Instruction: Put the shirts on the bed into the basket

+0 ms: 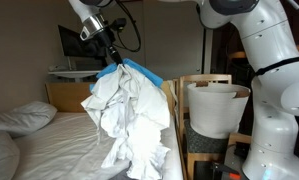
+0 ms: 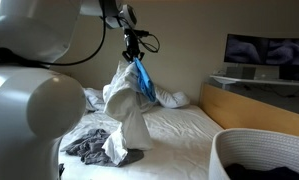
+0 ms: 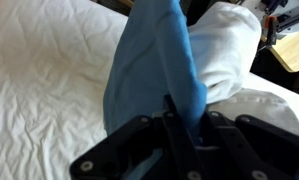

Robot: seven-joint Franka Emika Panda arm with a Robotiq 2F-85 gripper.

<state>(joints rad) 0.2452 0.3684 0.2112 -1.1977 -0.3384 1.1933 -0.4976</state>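
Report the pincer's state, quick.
Pincer: closed on the blue shirt, with the white shirt hanging along with it above the bed.

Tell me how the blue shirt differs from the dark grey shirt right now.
The blue shirt hangs pinched in the gripper above the bed; the dark grey shirt lies crumpled on it. The blue shirt is bright, the dark grey shirt dull. Both are soft cloth outside the basket.
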